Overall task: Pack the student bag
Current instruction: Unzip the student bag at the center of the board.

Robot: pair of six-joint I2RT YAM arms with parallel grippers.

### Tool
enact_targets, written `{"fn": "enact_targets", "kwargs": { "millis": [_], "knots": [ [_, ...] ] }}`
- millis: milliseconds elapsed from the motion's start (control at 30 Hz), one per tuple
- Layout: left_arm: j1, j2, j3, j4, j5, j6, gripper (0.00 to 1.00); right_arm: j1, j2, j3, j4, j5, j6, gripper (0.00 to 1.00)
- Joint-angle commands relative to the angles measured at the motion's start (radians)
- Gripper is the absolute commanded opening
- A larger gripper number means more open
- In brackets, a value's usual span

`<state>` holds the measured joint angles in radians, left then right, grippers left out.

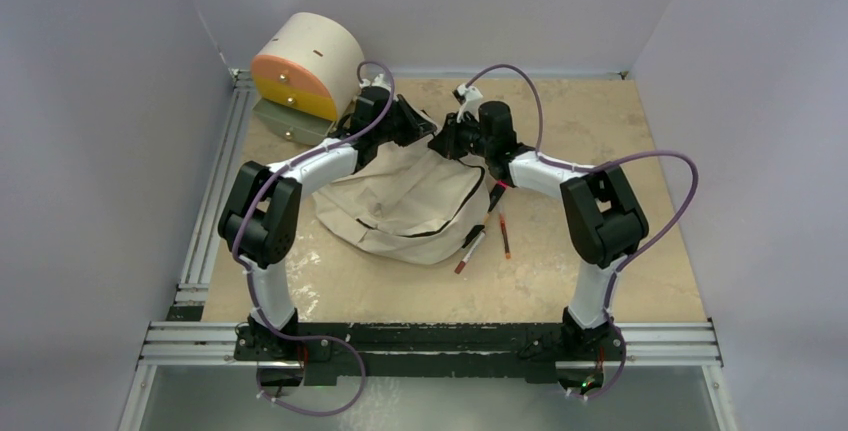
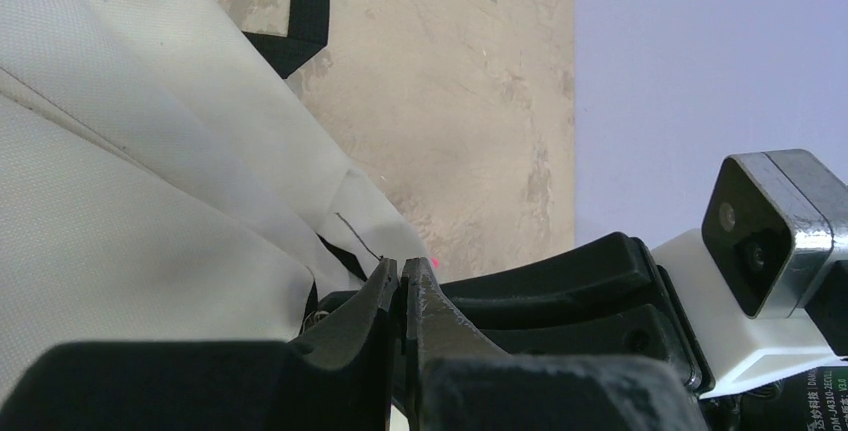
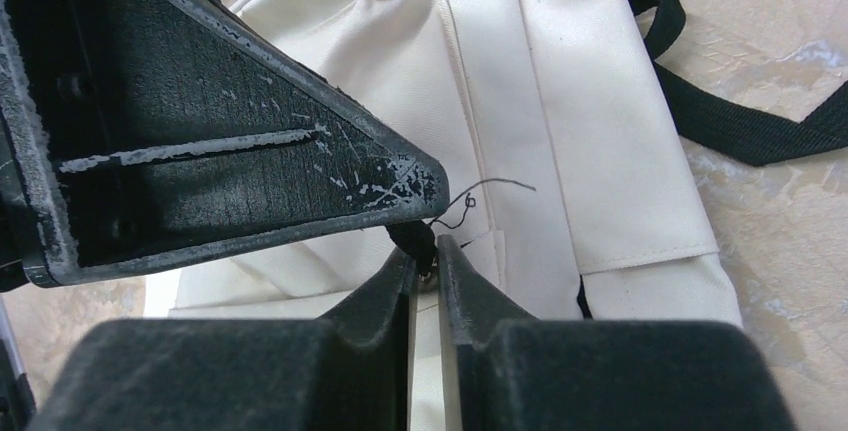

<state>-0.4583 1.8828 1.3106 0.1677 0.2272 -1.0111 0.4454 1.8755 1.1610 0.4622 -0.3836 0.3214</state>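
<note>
The student bag (image 1: 400, 206) is a beige fabric backpack lying in the middle of the table. Both grippers meet at its far top edge. My left gripper (image 1: 425, 131) (image 2: 402, 269) is shut, its tips against the bag's cream fabric (image 2: 120, 211) where a loose thread sticks out. Whether it pinches the fabric does not show. My right gripper (image 1: 452, 139) (image 3: 427, 256) is closed to a narrow gap on a small black zipper pull (image 3: 413, 238) at the bag's seam (image 3: 520, 81). One finger (image 3: 250, 151) of the left gripper lies just above that pull.
A cream-and-orange cylindrical drawer unit (image 1: 300, 66) stands at the back left. Several pens (image 1: 470, 249) (image 1: 505, 234) lie on the table right of the bag. A black strap (image 3: 720, 121) trails from the bag onto the tabletop. Walls close in the back and sides.
</note>
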Motion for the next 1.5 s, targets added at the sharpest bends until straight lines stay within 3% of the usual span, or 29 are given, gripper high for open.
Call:
{"fn": "enact_targets", "kwargs": {
  "millis": [0, 100, 200, 400, 600, 833, 1467],
  "knots": [
    [0.001, -0.052, -0.005, 0.04, -0.011, 0.012, 0.0, 0.0, 0.0, 0.032, 0.028, 0.008, 0.005, 0.08],
    [0.001, -0.051, -0.004, 0.04, -0.006, 0.019, 0.0, 0.0, -0.001, 0.029, 0.027, 0.009, 0.005, 0.0],
    [0.001, -0.05, -0.004, 0.04, 0.004, 0.034, 0.0, 0.0, 0.0, 0.03, 0.032, 0.008, 0.006, 0.0],
    [0.001, -0.043, 0.003, 0.031, 0.018, 0.054, 0.27, -0.001, -0.001, 0.031, 0.027, 0.009, 0.008, 0.0],
    [0.001, -0.033, 0.004, 0.026, 0.024, 0.064, 0.31, -0.001, -0.003, 0.036, 0.02, 0.008, 0.004, 0.0],
    [0.0, -0.015, 0.012, 0.023, 0.038, 0.067, 0.31, -0.001, -0.004, 0.046, 0.018, -0.001, 0.005, 0.0],
    [-0.002, -0.002, -0.039, 0.037, 0.028, 0.117, 0.15, 0.0, -0.011, 0.048, 0.028, -0.017, 0.021, 0.0]
  ]
}}
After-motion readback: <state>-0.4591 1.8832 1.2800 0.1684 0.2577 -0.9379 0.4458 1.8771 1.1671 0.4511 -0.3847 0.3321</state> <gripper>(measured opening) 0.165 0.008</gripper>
